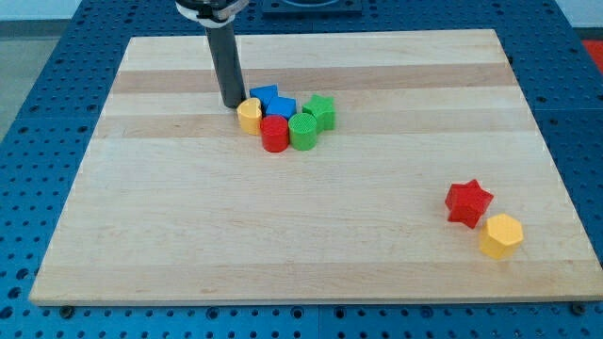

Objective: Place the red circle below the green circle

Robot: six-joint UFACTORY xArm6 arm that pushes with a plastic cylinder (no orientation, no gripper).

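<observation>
The red circle [274, 133] stands in a tight cluster near the board's upper middle, touching the left side of the green circle [303, 131]. My tip [232, 104] rests on the board just to the upper left of the cluster, next to a yellow block [249, 114]. Two blue blocks [272, 101] sit behind the red circle, and a green star-like block [320, 110] sits to the upper right of the green circle.
A red star [468, 202] and a yellow hexagon [500, 235] lie together at the view's lower right. The wooden board [301, 245] lies on a blue perforated table.
</observation>
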